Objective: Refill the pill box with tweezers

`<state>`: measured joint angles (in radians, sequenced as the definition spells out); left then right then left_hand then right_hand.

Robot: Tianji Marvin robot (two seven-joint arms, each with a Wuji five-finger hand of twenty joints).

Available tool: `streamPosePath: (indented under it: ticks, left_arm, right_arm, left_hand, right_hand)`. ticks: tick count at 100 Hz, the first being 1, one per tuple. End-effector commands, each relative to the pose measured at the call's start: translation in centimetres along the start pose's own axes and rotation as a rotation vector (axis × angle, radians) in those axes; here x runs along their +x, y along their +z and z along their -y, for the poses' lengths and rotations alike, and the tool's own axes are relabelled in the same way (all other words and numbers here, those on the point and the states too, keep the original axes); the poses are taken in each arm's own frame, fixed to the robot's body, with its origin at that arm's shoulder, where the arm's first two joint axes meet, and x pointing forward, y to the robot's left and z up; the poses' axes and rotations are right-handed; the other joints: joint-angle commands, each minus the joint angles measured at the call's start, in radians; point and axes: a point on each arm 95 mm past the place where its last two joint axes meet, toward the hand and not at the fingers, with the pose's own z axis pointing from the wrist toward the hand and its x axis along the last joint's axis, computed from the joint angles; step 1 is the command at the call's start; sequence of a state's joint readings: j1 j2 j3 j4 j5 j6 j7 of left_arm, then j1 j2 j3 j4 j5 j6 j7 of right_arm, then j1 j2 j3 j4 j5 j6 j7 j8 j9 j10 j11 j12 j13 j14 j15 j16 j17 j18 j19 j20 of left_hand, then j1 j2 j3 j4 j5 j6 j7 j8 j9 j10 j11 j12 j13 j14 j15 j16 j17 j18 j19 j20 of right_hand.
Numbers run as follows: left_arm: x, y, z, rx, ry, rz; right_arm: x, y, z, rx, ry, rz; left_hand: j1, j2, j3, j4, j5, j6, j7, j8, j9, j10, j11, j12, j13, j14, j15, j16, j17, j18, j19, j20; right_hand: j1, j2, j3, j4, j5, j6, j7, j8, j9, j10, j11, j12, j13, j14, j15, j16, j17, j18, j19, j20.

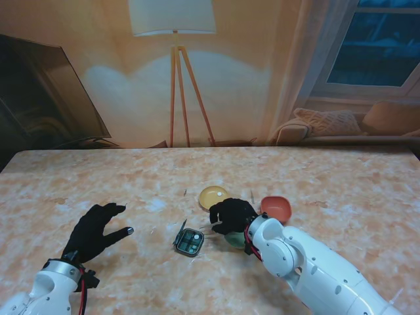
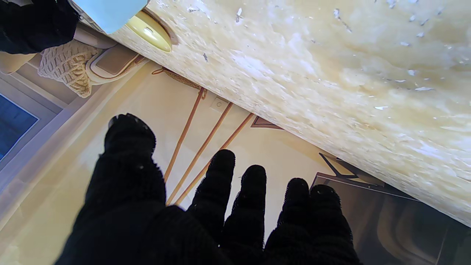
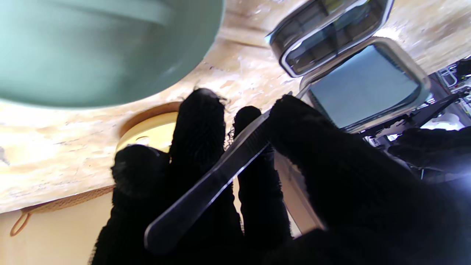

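The black-gloved right hand (image 1: 231,214) grips the slim steel tweezers (image 3: 217,173), and the small open metal pill box (image 1: 189,243) lies just to its left, nearer to me, while the left hand (image 1: 97,231), fingers spread and empty, is held well apart above the desk (image 1: 79,177).

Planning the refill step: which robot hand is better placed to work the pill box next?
The right robot hand: it already grips the tweezers beside the open pill box and dishes. The left robot hand is held empty, fingers spread, well off to the left.
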<state>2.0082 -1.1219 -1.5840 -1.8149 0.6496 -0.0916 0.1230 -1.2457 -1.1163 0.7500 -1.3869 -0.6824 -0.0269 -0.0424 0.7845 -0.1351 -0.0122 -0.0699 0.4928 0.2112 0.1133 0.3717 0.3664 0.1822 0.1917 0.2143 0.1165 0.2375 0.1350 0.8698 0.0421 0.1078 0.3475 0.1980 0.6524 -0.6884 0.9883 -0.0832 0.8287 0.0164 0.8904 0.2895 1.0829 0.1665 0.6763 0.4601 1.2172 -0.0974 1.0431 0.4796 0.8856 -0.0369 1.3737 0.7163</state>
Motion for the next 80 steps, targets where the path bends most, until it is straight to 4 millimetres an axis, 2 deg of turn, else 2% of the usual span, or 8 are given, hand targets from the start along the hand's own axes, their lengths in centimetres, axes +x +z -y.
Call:
streamPosePath:
  ticks: [1, 54, 80]
  left_arm:
    - [0.0, -0.1, -0.2, -0.016, -0.002, 0.002]
    - [-0.2, 0.0, 0.4, -0.012, 0.015, 0.005]
    - [-0.3, -0.1, 0.7, -0.006, 0.019, 0.005]
  right_arm:
    - [0.1, 0.2, 0.0, -0.001, 0.001, 0.013]
    - [-2.8, 2.6, -3.4, -0.114, -0.046, 0.188]
    - [-3.9, 3.9, -3.8, -0.101, -0.083, 0.237]
  left_hand:
    - [-0.004, 0.037, -0.016, 0.02, 0.022, -0.004, 0.004, -0.01, 0.004, -0.024, 0.0, -0.012, -0.007, -0.019, 0.001, 0.016, 0.003, -0.061, 0.006, 0.006]
    - [-0.006, 0.033, -0.016, 0.02, 0.022, -0.005, 0.005, -0.009, 0.004, -0.026, -0.001, -0.012, -0.008, -0.019, -0.002, 0.009, 0.001, -0.061, 0.0, 0.003]
    - [-0.009, 0.032, -0.016, 0.02, 0.019, -0.005, 0.004, -0.009, 0.002, -0.025, -0.003, -0.012, -0.009, -0.018, -0.002, 0.006, 0.001, -0.059, -0.002, 0.002]
  right_hand:
    - [0.054, 0.024, 0.018, -0.009, 0.03, -0.037, 0.039, 0.002, 0.048, 0.026, 0.034, 0.022, 0.008, -0.016, 0.028, 0.022, 0.023, -0.061, 0.019, 0.021]
    - [0.072, 0.036, 0.012, -0.006, 0.032, -0.037, 0.044, -0.004, 0.049, 0.028, 0.04, 0.02, 0.01, -0.015, 0.035, 0.022, 0.029, -0.061, 0.024, 0.024]
    - [0.067, 0.036, 0.009, -0.007, 0.025, -0.036, 0.04, -0.007, 0.04, 0.027, 0.037, 0.017, 0.003, -0.014, 0.035, 0.02, 0.025, -0.06, 0.022, 0.024]
